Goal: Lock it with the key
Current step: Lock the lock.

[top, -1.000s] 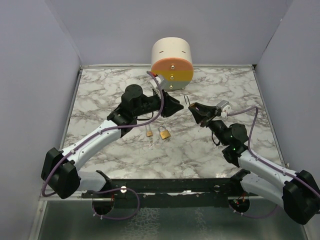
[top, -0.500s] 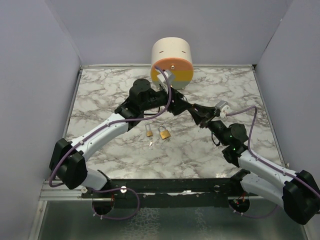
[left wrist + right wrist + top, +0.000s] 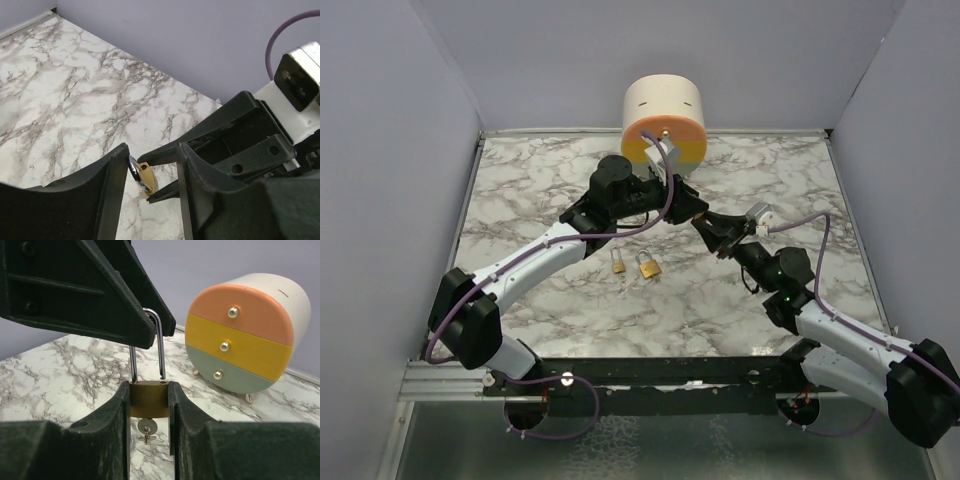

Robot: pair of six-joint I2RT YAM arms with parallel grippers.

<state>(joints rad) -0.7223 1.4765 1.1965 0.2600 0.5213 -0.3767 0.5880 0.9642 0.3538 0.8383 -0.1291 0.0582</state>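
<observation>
While the right claw (image 3: 149,390) grips the brass padlock (image 3: 149,401), key (image 3: 146,427) in its underside, the shackle (image 3: 161,345) stands raised. The left claw (image 3: 152,160) straddles that shackle, half-open.

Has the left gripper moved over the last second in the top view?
Yes. The left gripper has moved right and away from the bases, toward the drawer unit, and now meets the padlock held in the right gripper.

We find soft, even light from above on the marble tabletop (image 3: 520,190), shadows faint. In the right wrist view the near black fingers (image 3: 60,450) blur slightly, while the padlock (image 3: 149,399) shackle glints, sharp.
</observation>
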